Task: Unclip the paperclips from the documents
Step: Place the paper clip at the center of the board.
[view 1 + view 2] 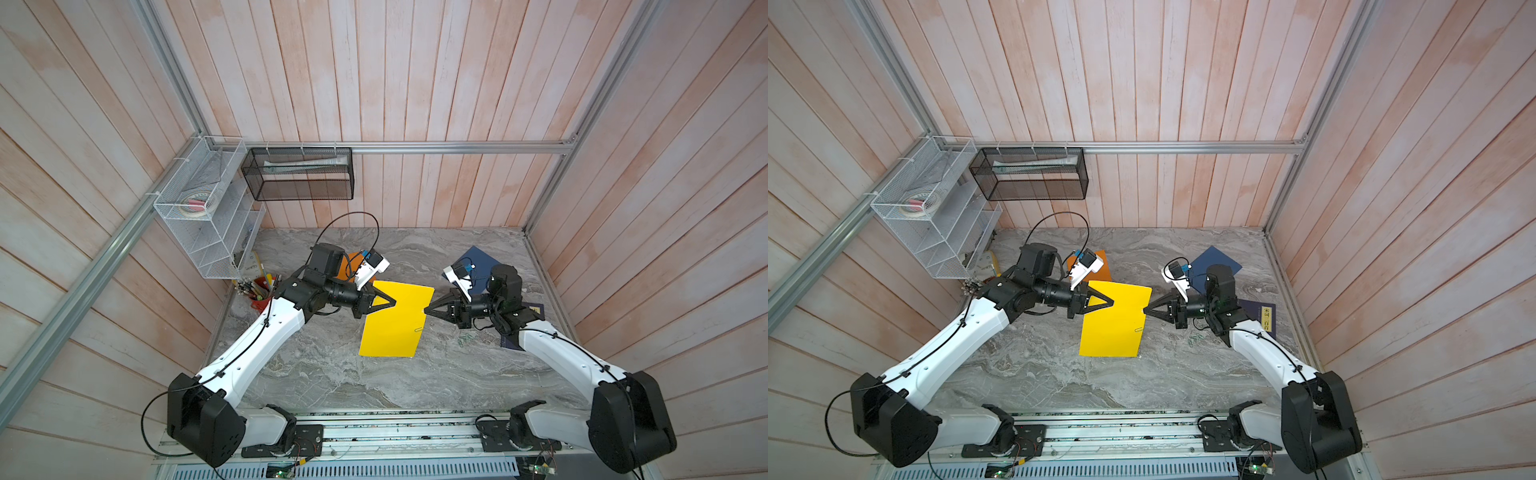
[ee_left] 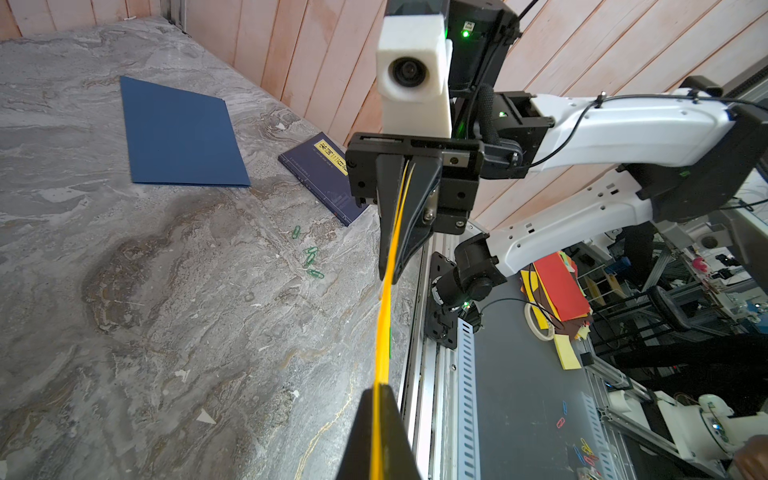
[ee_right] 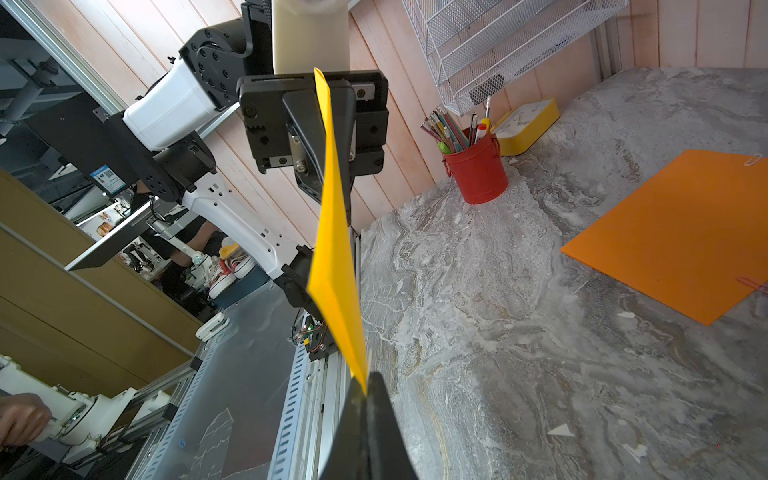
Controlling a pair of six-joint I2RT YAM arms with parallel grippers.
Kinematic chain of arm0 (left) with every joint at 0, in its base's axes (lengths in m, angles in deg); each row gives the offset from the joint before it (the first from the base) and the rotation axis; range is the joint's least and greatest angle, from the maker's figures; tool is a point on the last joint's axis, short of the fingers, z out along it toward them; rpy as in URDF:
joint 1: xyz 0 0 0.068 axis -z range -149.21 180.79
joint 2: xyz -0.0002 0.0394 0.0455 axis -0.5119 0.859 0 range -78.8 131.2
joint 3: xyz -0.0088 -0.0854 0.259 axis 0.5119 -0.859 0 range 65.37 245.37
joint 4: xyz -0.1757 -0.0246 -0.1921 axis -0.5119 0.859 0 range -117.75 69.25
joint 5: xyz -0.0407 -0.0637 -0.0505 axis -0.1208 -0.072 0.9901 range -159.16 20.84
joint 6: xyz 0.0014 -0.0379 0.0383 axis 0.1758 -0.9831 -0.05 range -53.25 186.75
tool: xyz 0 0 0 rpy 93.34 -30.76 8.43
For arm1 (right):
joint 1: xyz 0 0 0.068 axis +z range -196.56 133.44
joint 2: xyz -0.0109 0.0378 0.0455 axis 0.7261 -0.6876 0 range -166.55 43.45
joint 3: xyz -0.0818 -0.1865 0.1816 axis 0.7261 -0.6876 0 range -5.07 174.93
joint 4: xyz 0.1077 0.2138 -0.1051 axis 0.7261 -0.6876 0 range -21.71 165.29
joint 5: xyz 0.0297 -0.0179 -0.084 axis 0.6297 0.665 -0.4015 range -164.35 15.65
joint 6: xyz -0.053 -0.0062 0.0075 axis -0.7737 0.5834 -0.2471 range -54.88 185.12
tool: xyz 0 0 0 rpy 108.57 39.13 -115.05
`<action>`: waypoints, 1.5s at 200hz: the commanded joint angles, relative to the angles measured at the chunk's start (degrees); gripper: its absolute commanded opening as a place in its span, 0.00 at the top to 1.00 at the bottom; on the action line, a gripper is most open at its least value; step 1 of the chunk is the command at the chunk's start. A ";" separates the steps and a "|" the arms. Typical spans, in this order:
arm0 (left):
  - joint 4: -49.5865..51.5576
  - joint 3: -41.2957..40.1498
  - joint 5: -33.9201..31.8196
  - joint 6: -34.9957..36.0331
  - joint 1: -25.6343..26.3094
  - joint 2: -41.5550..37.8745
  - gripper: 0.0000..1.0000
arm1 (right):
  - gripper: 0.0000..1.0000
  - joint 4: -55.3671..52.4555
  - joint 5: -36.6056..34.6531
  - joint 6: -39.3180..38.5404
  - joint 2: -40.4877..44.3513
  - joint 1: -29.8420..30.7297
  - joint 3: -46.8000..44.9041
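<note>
Black fingers (image 3: 386, 428) of the right gripper (image 3: 368, 386), closest to its wrist camera, are pressed together on one edge of the yellow document (image 1: 395, 324). Opposite, the left gripper (image 1: 392, 302) pinches the other edge, so the sheet hangs between them above the marble tabletop (image 1: 332, 374). A silver paperclip (image 1: 419, 329) sits on the edge the right gripper holds, just beside that pinch and not in it (as far as a top view shows). Loose green paperclips (image 2: 309, 255) lie on the stone; the orange document (image 3: 665, 232) and dark blue document (image 2: 178, 133) lie flat, well apart.

The risk I see: the right jaws seem to hold paper rather than wire — a pull could crease or tear the sheet, or slip it from the left gripper, leaving the clip on.

Both forearms reach in from the near rail, wrists roughly level, grippers pointing at each other.
</note>
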 commanded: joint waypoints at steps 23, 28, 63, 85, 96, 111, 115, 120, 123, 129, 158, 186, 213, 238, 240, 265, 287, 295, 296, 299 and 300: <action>1.61 -0.37 -0.31 1.62 -0.55 -1.12 1.00 | 0.97 -2.15 -0.53 -1.71 0.53 -0.54 1.48; 1.59 -0.51 -0.36 1.62 -0.58 -1.16 1.00 | 0.97 -2.19 -0.57 -1.71 0.55 -0.60 1.44; 1.86 -0.39 -0.26 1.79 -0.53 -1.17 1.00 | 0.96 -2.54 -0.79 -1.97 0.73 -0.59 1.48; 1.80 -0.45 -0.23 1.80 -0.61 -1.30 1.00 | 0.96 -3.13 -1.09 -2.28 0.91 -0.64 1.57; 1.96 -0.48 -0.29 1.80 -0.58 -1.38 1.00 | 0.96 -3.29 -1.15 -2.33 0.95 -0.63 1.48; 2.05 -0.48 -0.31 1.87 -0.62 -1.47 1.00 | 0.96 -3.34 -1.23 -2.42 1.08 -0.65 1.48; 2.08 -0.48 -0.37 1.87 -0.68 -1.43 1.00 | 0.96 -3.34 -1.27 -2.42 1.16 -0.68 1.48; 2.10 -0.48 -0.32 1.87 -0.66 -1.47 1.00 | 0.96 -3.37 -1.20 -2.42 1.17 -0.70 1.48; 2.14 -0.44 -0.31 1.86 -0.64 -1.47 1.00 | 0.95 -3.38 -1.27 -2.42 1.17 -0.72 1.48; 2.13 -0.48 -0.33 1.88 -0.69 -1.52 1.00 | 0.95 -3.47 -1.26 -2.42 1.17 -0.70 1.48; 2.11 -0.39 -0.37 1.88 -0.64 -1.54 1.00 | 0.94 -3.61 -1.23 -2.59 1.35 -0.79 1.43; 2.22 -0.38 -0.40 2.00 -0.77 -1.56 1.00 | 0.94 -3.60 -1.28 -2.59 1.52 -0.80 1.39; 2.31 -0.30 -0.47 2.03 -0.73 -1.49 1.00 | 0.93 -3.60 -1.18 -2.68 1.61 -0.89 1.31; 2.30 -0.13 -0.40 1.97 -0.80 -1.39 1.00 | 0.93 -3.62 -1.18 -2.68 1.52 -0.96 1.31; 2.31 -0.11 -0.44 1.97 -0.79 -1.39 1.00 | 0.93 -3.62 -1.15 -2.68 1.52 -0.92 1.33; 2.31 -0.04 -0.35 2.06 -0.88 -1.38 1.00 | 0.93 -3.60 -1.19 -2.68 1.52 -0.97 1.31; 2.45 0.14 -0.33 2.10 -1.02 -1.38 1.00 | 0.92 -3.60 -1.16 -2.68 1.39 -1.08 1.33; 2.62 0.22 -0.36 2.15 -1.05 -1.38 1.00 | 0.92 -3.55 -1.11 -2.68 1.35 -1.05 1.38; 2.65 0.22 -0.33 2.15 -1.05 -1.38 1.00 | 0.92 -3.53 -1.11 -2.68 1.30 -1.05 1.39; 2.64 0.22 -0.36 2.21 -1.12 -1.43 1.00 | 0.92 -3.58 -1.17 -2.68 1.33 -1.01 1.39; 2.66 0.22 -0.33 2.22 -1.13 -1.41 1.00 | 0.92 -3.59 -1.18 -2.68 1.34 -1.03 1.39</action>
